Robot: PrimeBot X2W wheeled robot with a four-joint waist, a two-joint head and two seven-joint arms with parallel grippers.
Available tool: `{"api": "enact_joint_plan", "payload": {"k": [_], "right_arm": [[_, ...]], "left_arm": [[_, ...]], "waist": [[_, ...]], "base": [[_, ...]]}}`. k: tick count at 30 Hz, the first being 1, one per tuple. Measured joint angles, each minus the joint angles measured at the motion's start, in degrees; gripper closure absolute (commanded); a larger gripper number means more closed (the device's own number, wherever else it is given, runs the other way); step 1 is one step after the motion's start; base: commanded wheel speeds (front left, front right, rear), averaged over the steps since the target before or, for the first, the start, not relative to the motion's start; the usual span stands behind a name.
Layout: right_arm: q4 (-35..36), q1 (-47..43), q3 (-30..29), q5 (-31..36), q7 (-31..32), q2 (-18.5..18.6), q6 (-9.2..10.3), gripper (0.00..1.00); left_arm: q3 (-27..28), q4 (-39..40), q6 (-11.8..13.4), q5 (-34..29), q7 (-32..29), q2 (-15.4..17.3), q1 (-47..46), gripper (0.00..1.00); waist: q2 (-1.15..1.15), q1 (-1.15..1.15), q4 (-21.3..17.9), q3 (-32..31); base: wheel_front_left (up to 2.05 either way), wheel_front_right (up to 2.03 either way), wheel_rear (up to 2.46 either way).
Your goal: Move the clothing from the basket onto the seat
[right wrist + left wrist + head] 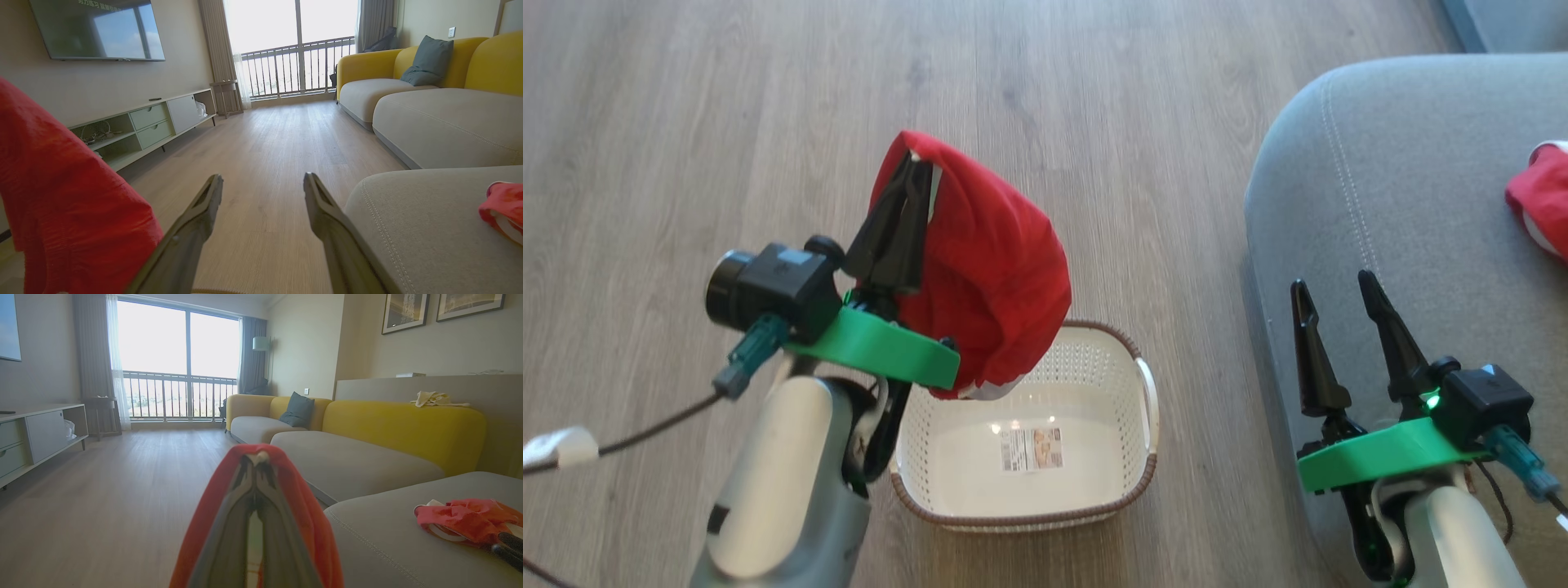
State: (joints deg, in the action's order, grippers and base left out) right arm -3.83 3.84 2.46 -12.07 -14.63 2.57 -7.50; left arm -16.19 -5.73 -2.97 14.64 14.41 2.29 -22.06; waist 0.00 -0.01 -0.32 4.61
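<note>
Closest to me, my left gripper [916, 171] is clamped tight on a red garment [1001, 261]. The garment hangs bunched from the fingers, and from the head camera its lower edge overlaps the far rim of the basket [1094, 359]. The basket stands on the pale wood-plank floor [727, 122], with a label sticker [1031, 449] on its bottom. To my right, the right gripper [1331, 282] hovers with its fingers spread wide and nothing between them, over the near rounded edge of the grey seat [1405, 204]. Further along that cushion, past the stitching line, the other red garment [1542, 200] lies crumpled, white trim showing. Beyond it the sofa runs on, with yellow backrests [400, 424] and a dark grey cushion [299, 409]. Across the floor a low TV console [151, 122] sits under a wall screen [98, 28]. At the far end is a bright window with a balcony railing [175, 392].
</note>
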Motion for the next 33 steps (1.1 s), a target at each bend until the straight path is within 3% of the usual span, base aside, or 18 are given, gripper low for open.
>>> {"api": "enact_joint_plan", "payload": {"k": [16,23,33], "right_arm": [[-0.19,-2.46,-0.35,-0.02,0.00,0.00,0.00,0.00],[-0.19,-2.46,-0.29,-0.02,0.00,0.00,0.00,0.00],[-0.47,-2.46,0.16,-0.01,0.00,0.00,0.00,0.00]], "left_arm": [[-2.24,4.68,3.60,1.51,0.30,0.03,4.66,1.00],[-3.28,6.04,3.66,1.88,0.30,0.07,5.38,1.00],[-4.31,15.51,2.65,2.58,0.30,0.08,3.26,1.00]], "waist": [[0.00,0.00,0.30,-3.64],[0.00,0.00,0.09,-3.80],[0.00,0.00,-0.75,-3.33]], "base": [[0.00,0.00,0.00],[0.00,0.00,0.00],[0.00,0.00,0.00]]}}
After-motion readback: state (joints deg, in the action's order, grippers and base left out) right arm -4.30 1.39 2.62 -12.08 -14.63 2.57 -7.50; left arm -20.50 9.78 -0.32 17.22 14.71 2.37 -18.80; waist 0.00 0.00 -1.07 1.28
